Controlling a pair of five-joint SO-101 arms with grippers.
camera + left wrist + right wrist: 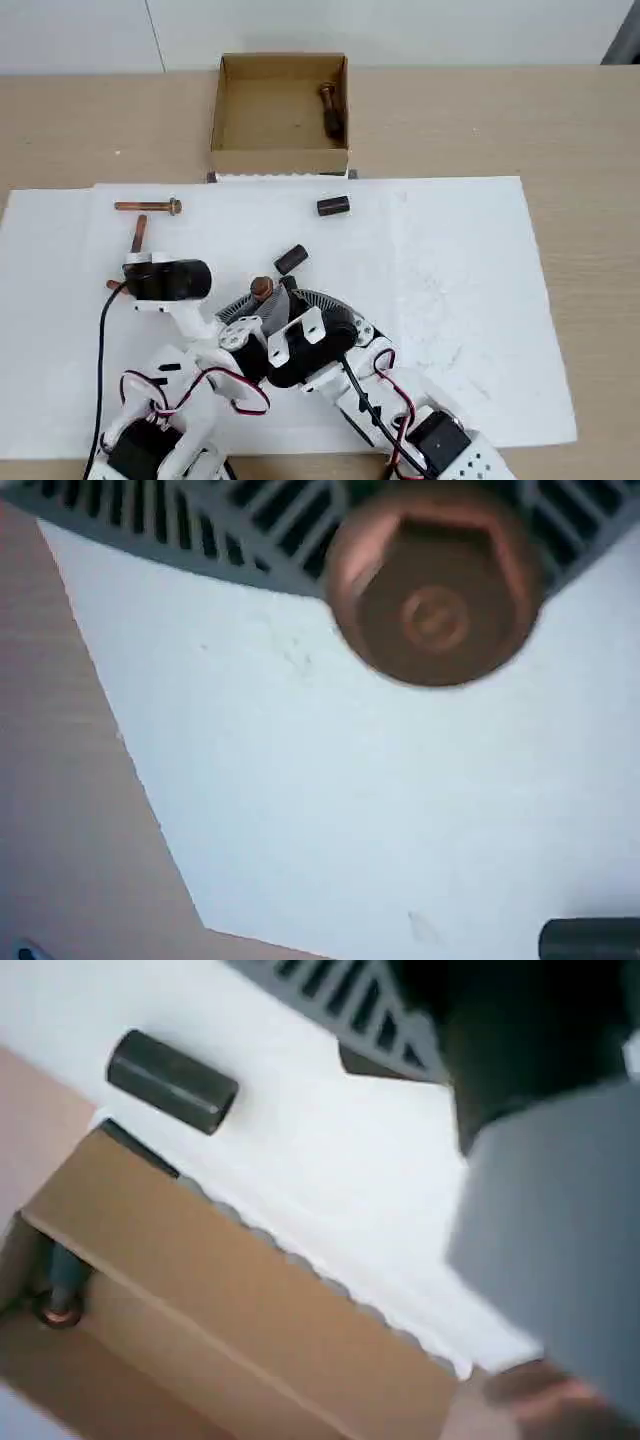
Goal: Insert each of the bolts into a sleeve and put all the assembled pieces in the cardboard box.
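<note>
**High view:** The cardboard box sits at the far side of the desk. It holds one assembled piece, long axis running near to far.

On the white sheet:
- Far sleeve and near sleeve, both loose.
- Flat bolt, lying crosswise.
- Second bolt, its near end hidden under an arm.
- Upright bolt, head up, shank hidden.

The left hand and right hand crowd the upright bolt. Whether either grips it cannot be told.

**Left wrist view:** The upright bolt's head is blurred and faces the camera. A grey slatted part lies behind it.

**Right wrist view:** The far sleeve lies just beside the box wall. The assembled piece inside the box is partly cut off.

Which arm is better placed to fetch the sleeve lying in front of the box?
Probably right: its wrist camera faces that sleeve and the box beyond; the left one is close on a bolt head.
</note>
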